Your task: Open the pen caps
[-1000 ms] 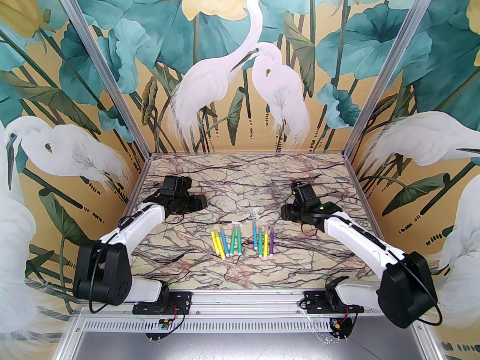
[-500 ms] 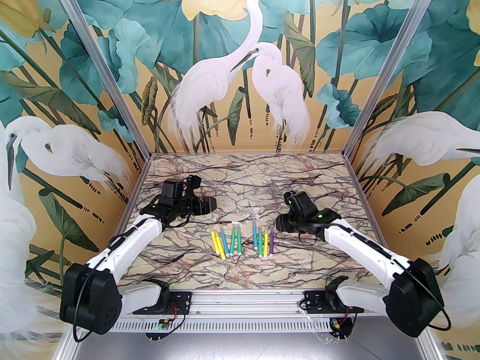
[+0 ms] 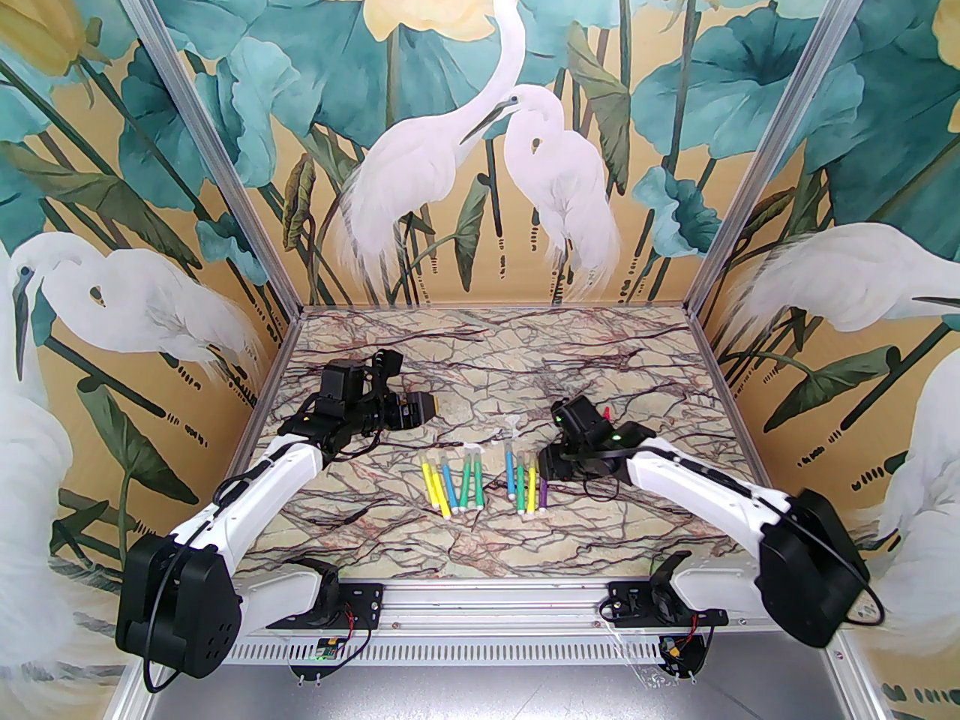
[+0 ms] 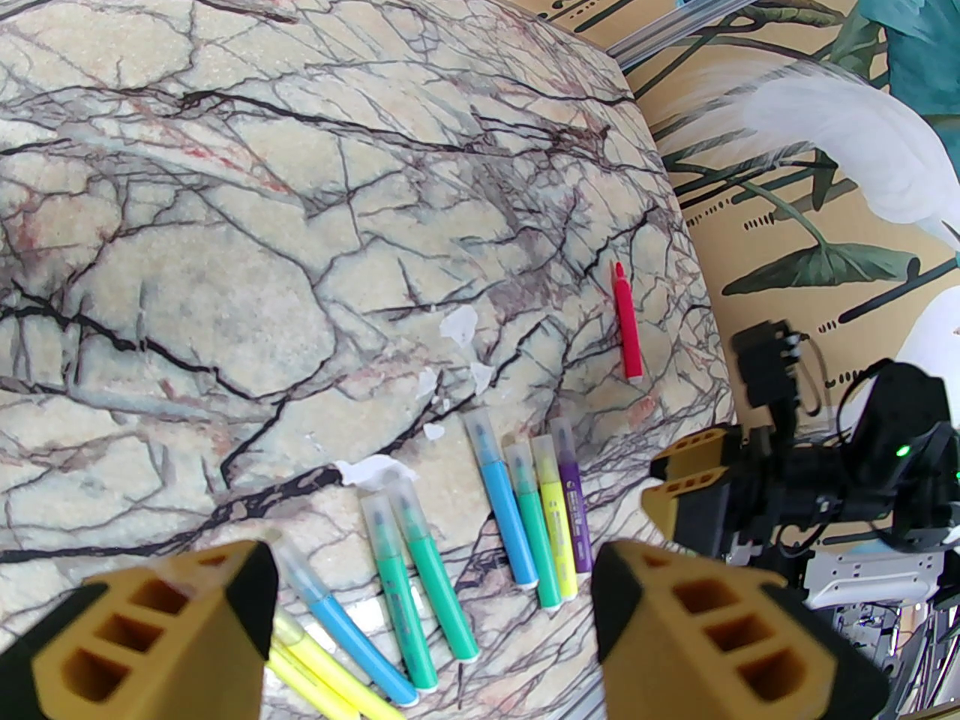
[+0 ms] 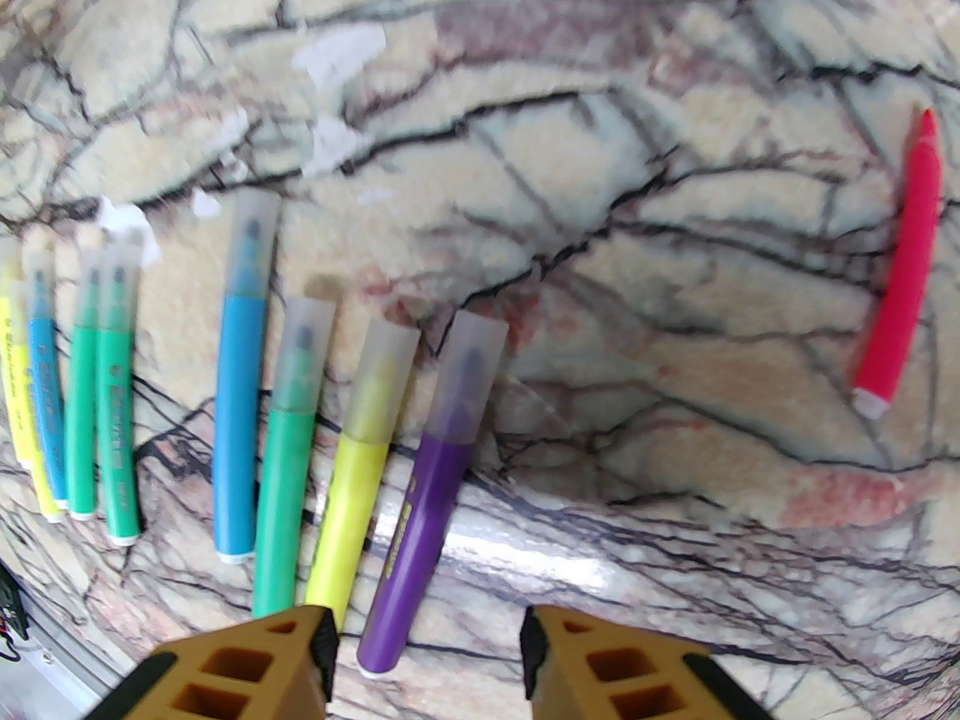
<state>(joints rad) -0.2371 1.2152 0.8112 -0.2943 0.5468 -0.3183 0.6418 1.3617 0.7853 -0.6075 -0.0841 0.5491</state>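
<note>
1. My right hand (image 5: 424,634) hovers spread and empty just above the butt of the purple pen (image 5: 420,492). My left hand (image 4: 431,597) hangs spread wider, also empty, over the near ends of the left row.
2. The surface (image 3: 487,357) lies bare behind the pens, so there is open room toward the back. The walls (image 3: 750,327) stand well apart from the work, and the near edge is not close either.
3. The pens lie mid-surface in two rows with their capped tips pointing away from me: five in the left row (image 3: 454,484) and four in the right row (image 3: 527,486). Within each row they lie just beside one another.
4. A red pen (image 5: 900,267) lies apart on my right with its tip bare.
5. I judge the purple pen to be my step. It ends its row, so its right side is free. On its left the yellow pen (image 5: 352,477) is just beside it, so my inner finger must slip in without shoving it.
6. I should take the body low and lift it clear of the row, so that my left hand gets room.
7. Its cap (image 5: 469,357) is clear, small and probably slippery. I would pinch it squarely and pull straight along the pen without twisting sideways.
</note>
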